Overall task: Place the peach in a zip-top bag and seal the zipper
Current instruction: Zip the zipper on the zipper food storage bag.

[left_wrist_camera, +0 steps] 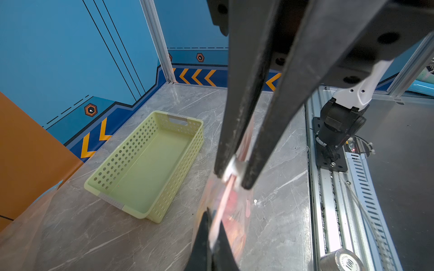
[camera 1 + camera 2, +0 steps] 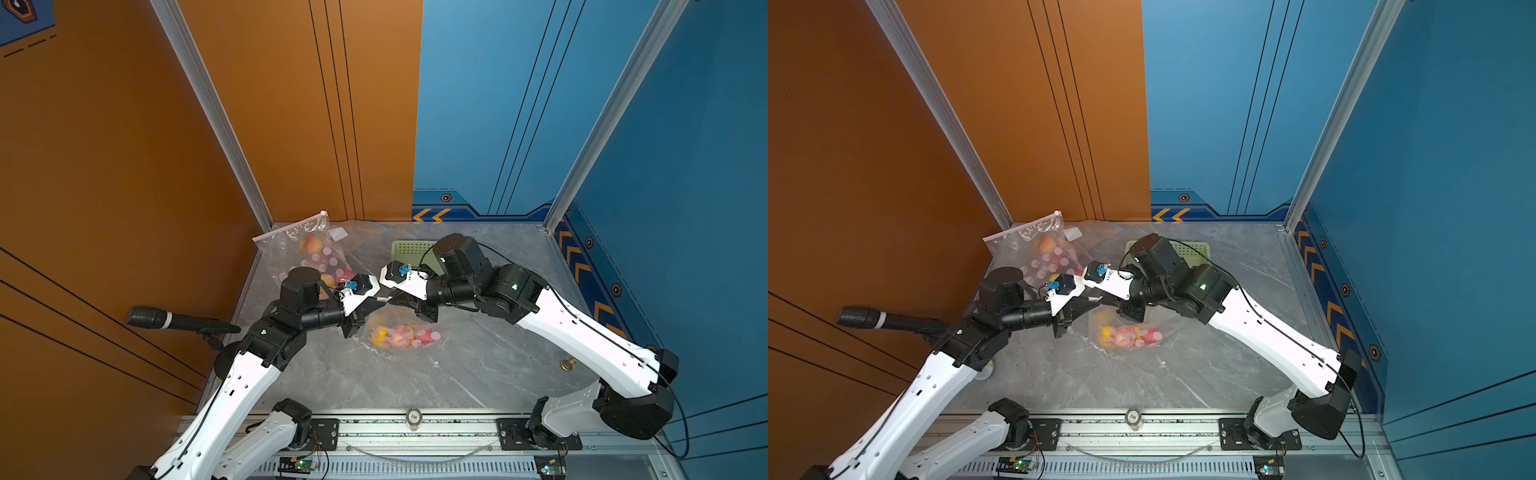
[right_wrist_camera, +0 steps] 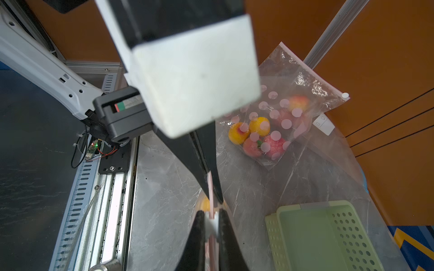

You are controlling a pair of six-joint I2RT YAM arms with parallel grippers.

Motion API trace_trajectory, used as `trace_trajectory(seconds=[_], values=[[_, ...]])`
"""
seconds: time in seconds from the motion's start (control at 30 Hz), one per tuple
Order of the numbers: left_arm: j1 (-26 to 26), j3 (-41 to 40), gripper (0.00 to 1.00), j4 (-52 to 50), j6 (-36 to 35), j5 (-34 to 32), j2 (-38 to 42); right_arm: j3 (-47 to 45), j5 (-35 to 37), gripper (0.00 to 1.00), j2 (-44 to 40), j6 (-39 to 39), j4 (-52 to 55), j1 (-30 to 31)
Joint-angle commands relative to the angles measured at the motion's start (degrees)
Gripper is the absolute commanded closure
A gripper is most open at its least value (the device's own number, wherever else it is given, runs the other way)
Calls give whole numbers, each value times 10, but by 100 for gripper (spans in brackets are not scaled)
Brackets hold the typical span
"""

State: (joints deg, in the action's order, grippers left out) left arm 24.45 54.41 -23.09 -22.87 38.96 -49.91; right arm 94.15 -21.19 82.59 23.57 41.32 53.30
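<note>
Left claw (image 1: 232, 175): fingers drawn together, pinching the pink zipper strip just beside the slider.
Right claw (image 3: 213, 196): fingers together, clamped on the white slider of the zipper.
Approach: claws met tip to tip over mid-desk in both top views. The left arm reached in from 8 o'clock and the right arm from 4 o'clock.
Key relation: the strip's long axis ran roughly along the 9-to-3 line, in line with both claws. The slider lay in the right claw's pinch.
Roles, judged: the right claw sat on the slider, so it was the likely mover, with the left claw as anchor.
Unresolved: it could not be told which stretch of strip was already sealed, as the claws hid most of it.
Zip-top bag (image 2: 441, 332): hung from the held strip toward 6 o'clock of the claws. Whether its bottom rested on the desk (image 2: 457, 374) could not be told.
Peach (image 2: 402, 335): inside that bag, low down, with yellow and pink fruit against it.
Second bag (image 3: 288, 70): leaned in the 10 o'clock corner and held several peaches.
Basket (image 1: 185, 159): pale green, near 12 o'clock, empty.
Step, judged: placement done, sealing in hand.
Risk, judged: the thin strip could slip from the left claw's pinch.
</note>
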Motion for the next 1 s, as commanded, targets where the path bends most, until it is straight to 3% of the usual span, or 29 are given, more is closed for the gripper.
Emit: trace_trajectory(seconds=[0.0,0.97], values=[[2,-7,100,9,6,-6,8,-10,-3,90,-24,-7,24,-6],[-11,-25,100,26,36,-46,28,-60,-13,91,-55,-23,32,-44]])
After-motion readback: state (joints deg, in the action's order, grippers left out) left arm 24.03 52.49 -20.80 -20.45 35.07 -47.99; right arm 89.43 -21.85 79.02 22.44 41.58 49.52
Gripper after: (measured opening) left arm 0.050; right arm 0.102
